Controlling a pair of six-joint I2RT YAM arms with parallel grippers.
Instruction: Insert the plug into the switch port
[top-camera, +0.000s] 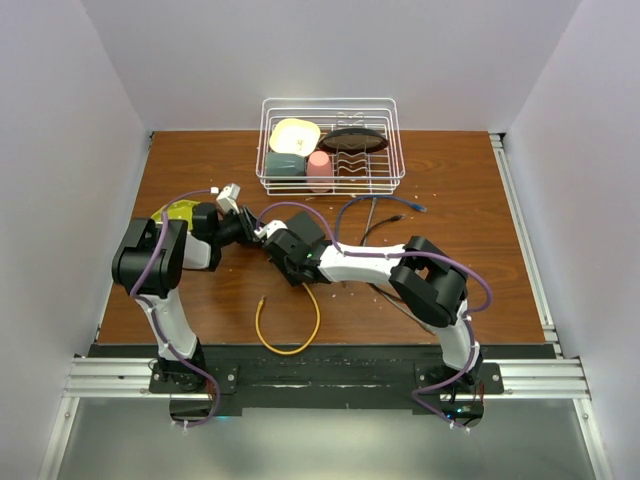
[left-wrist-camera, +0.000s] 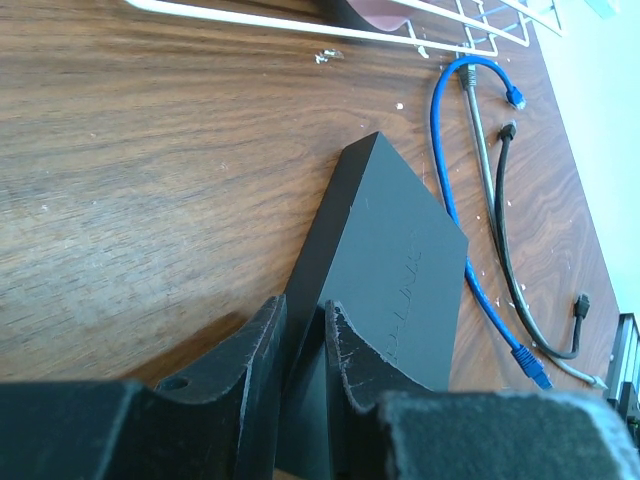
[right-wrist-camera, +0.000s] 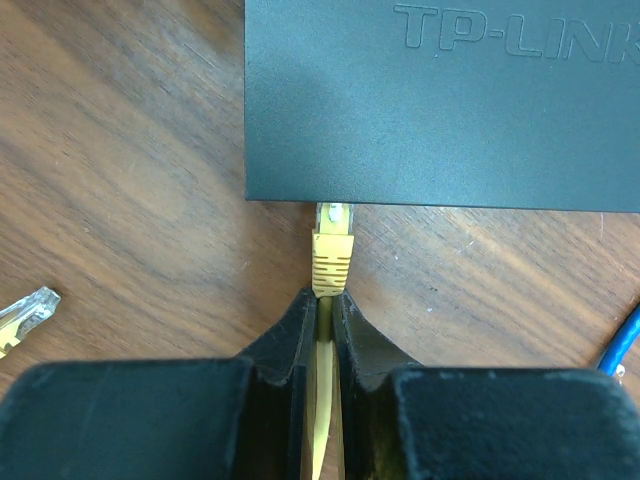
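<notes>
The flat dark grey switch box (right-wrist-camera: 440, 110) lies on the wooden table, and its sockets do not show. My right gripper (right-wrist-camera: 322, 300) is shut on the yellow cable (right-wrist-camera: 320, 400) just behind the yellow plug (right-wrist-camera: 332, 255). The plug's clear tip meets the box's near edge, close to its left corner. My left gripper (left-wrist-camera: 305, 315) is shut on one edge of the box (left-wrist-camera: 400, 260), one finger on each face. In the top view both grippers meet at the table's left middle, left gripper (top-camera: 243, 228) and right gripper (top-camera: 282, 246), with part of the box showing behind the right gripper.
The yellow cable loops toward the near table edge (top-camera: 290, 325), and a loose clear plug (right-wrist-camera: 25, 308) lies left of my right fingers. Blue (left-wrist-camera: 450, 200), black (left-wrist-camera: 505, 230) and grey cables lie right of the box. A wire dish rack (top-camera: 330, 145) with dishes stands at the back.
</notes>
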